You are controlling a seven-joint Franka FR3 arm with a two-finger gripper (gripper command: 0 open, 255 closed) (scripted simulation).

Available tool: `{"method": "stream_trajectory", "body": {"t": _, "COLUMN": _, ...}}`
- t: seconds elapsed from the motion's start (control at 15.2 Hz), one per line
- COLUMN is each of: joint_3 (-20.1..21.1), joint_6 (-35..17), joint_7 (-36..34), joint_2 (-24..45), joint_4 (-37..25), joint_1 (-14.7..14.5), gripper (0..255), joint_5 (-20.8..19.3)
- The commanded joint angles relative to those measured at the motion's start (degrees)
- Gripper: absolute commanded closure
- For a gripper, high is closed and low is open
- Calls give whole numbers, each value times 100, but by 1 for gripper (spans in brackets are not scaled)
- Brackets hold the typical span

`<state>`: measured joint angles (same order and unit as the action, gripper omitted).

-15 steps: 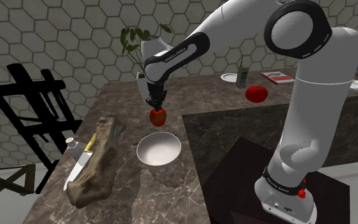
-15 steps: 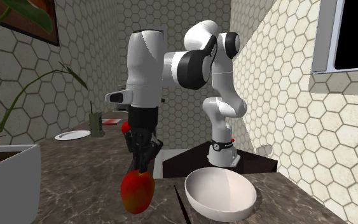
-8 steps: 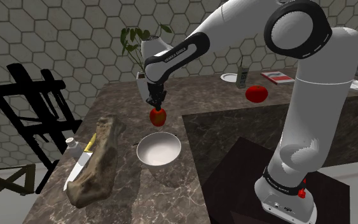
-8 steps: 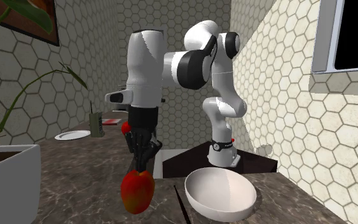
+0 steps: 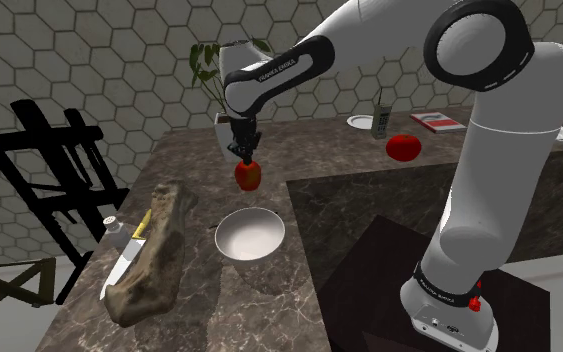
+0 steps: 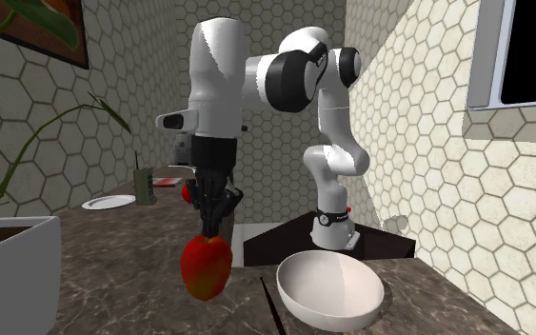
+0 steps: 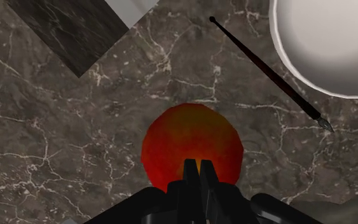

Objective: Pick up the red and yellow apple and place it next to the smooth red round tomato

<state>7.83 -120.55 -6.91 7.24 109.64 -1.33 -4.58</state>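
Observation:
The red and yellow apple (image 5: pixel 248 175) hangs in the air above the dark marble counter (image 5: pixel 199 290), clasped at its top by my gripper (image 5: pixel 246 156), which is shut on it. The second exterior view has the apple (image 6: pixel 206 267) lifted off the counter under the gripper (image 6: pixel 213 228). Through the wrist camera the apple (image 7: pixel 190 147) sits just past the gripper (image 7: pixel 198 170), whose fingers stand close together on its stem end. The smooth red tomato (image 5: pixel 403 147) rests on the counter far to the shoulder view's right, well apart from the apple.
A white bowl (image 5: pixel 250 234) lies just below the apple, with a thin dark stick (image 7: pixel 268 74) beside it. A knife (image 5: pixel 125 254) lies on a brown rock-like slab (image 5: pixel 155 252). A potted plant (image 5: pixel 222 70), a white plate (image 5: pixel 361 121) and a red book (image 5: pixel 437 121) stand farther back.
The gripper has risen with the apple in it, so the apple hangs higher above the counter than before. The arm's wrist has lifted too.

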Motion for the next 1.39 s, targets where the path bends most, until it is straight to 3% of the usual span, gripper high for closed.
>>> {"method": "stream_trajectory", "body": {"t": 0.0, "joint_3": -2, "joint_6": 139, "joint_7": 22, "joint_2": -36, "joint_4": -102, "joint_1": 5, "gripper": 255, "joint_5": 12}}
{"method": "stream_trajectory", "body": {"t": 1.32, "joint_3": 11, "joint_6": 1630, "joint_7": 124, "joint_2": -233, "joint_4": -1401, "joint_1": 0, "gripper": 255, "joint_5": 82}}
